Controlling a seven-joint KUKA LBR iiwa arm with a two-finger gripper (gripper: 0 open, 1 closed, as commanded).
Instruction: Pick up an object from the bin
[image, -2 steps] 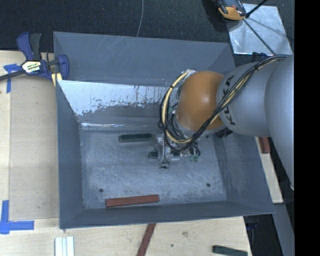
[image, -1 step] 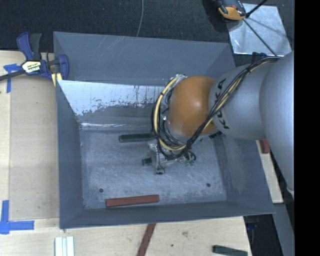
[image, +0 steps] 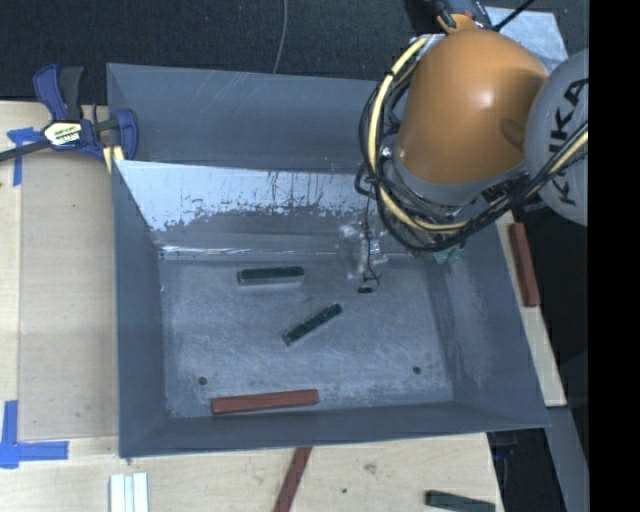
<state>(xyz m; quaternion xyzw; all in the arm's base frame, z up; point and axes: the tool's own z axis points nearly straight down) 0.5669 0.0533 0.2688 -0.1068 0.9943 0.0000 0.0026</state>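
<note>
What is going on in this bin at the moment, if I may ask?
The arm reaches in from the right, and its end effector hangs low near the back of the grey bin. A dark green bar lies just to its left, a second, tilted green bar lies nearer the middle, and a reddish-brown bar lies along the front wall. All three lie apart from the end effector, so nothing is picked yet.

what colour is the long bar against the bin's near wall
The bar is reddish brown; the camera view shows it best.
</note>
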